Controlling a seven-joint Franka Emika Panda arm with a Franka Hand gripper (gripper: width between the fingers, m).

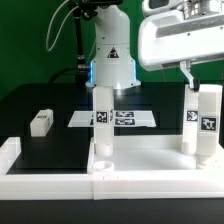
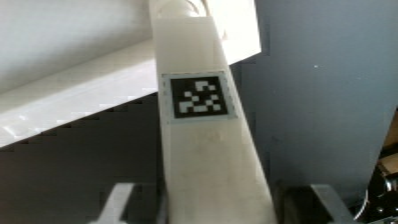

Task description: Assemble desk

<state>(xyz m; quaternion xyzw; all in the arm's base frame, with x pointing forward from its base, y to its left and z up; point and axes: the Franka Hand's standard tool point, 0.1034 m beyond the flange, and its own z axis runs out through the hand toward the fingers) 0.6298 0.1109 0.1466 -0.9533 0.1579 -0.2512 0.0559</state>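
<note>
White desk panel [image 1: 150,166]: laid flat, rim up, along the six o'clock edge of the black table [image 1: 60,105] in the exterior view; a round socket [image 1: 103,162] is seen open near its nine o'clock end.
First leg block [image 1: 102,125]: stood upright at the panel's nine o'clock end, just at twelve o'clock of that socket, its tag turned to the camera.
Second leg block [image 1: 207,125]: stood upright at the panel's three o'clock end with its foot on the panel; whether it is seated in a socket cannot be told.
Gripper [image 1: 203,88]: positioned over the top of the second leg block.
Jaws: in the wrist view the tagged block is seen running between the two fingers [image 2: 121,203], with a thin dark strip at each side; they are clenched on it.
Third leg block [image 1: 40,122]: laid flat on the table at nine o'clock of the marker board [image 1: 125,118], well apart from the panel.
Marker board: laid flat at twelve o'clock of the panel, before the robot base [image 1: 110,55].
White bar [image 1: 40,160]: set against the panel's nine o'clock end.
</note>
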